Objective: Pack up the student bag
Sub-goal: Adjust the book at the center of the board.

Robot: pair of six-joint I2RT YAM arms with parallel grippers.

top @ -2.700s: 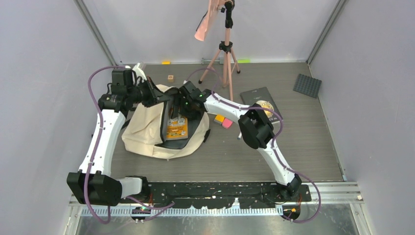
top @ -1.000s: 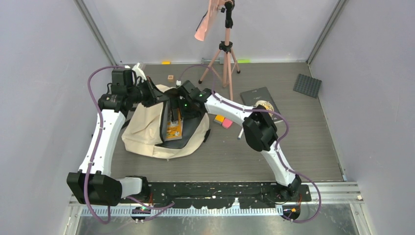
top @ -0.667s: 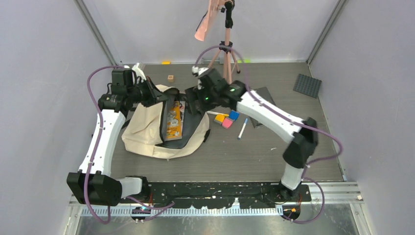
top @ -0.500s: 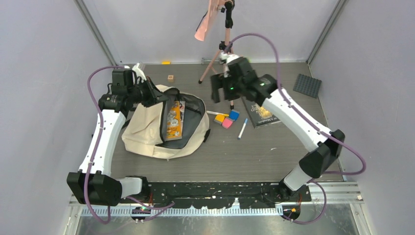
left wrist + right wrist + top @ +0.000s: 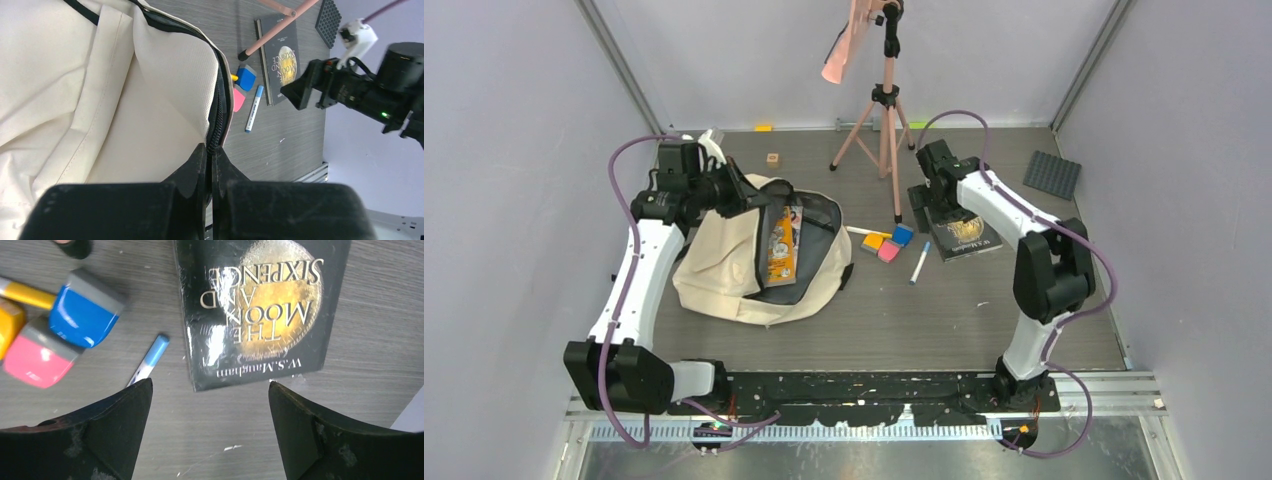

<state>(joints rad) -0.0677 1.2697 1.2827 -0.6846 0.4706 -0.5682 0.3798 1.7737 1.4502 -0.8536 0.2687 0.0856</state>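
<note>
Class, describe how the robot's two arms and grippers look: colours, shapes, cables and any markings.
The left arm and right arm have white link shells and bulky black joint housings. A purple cable loops along each. The left gripper and right gripper are matte black, with scuffed wedge-shaped fingers. A small green light glows on the right wrist.

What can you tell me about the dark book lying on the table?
The book is a thin, glossy black paperback, closed, lying flat and cover up on the grey table. A gold moon fills the cover, lettered The Moon and Sixpence, W. S. Maugham. Coloured blocks and a blue pen lie beside it. The right gripper hovers over it, open, not touching.
</note>
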